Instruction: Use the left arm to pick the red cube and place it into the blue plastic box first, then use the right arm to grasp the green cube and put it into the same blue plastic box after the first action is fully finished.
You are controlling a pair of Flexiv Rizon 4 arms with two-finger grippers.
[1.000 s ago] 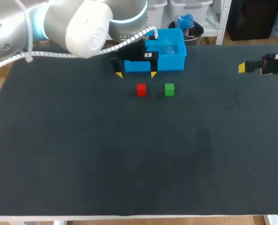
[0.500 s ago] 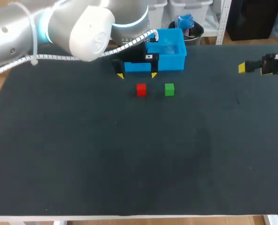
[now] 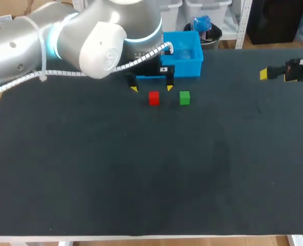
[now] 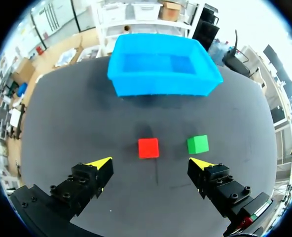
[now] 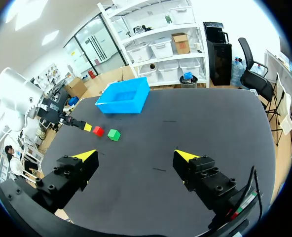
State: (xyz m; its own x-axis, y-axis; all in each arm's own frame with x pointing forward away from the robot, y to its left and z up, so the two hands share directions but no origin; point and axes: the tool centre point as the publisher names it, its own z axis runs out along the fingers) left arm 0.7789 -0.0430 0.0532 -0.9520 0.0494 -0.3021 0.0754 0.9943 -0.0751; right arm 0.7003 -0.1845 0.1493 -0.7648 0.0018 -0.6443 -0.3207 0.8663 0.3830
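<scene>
A small red cube (image 3: 154, 98) lies on the black table with a green cube (image 3: 185, 98) just to its right. The blue plastic box (image 3: 185, 54) stands behind them near the far edge. My left gripper (image 3: 152, 88) hangs open just behind and above the red cube. In the left wrist view the red cube (image 4: 148, 147) lies a little ahead of the open gripper (image 4: 152, 163), the green cube (image 4: 198, 144) is ahead of one finger, and the empty blue box (image 4: 163, 69) is beyond. My right gripper (image 3: 264, 74) stands open at the far right, holding nothing; its own view shows both cubes (image 5: 97, 131) (image 5: 113, 134) and the box (image 5: 125, 101) far ahead.
The black table (image 3: 141, 174) spreads wide in front of the cubes with nothing on it. My left arm's big white joint (image 3: 98, 41) and its cable (image 3: 136, 56) hang over the table's far left part.
My left gripper has come forward from in front of the blue box toward the red cube. The right arm, cubes and box have stayed put.
</scene>
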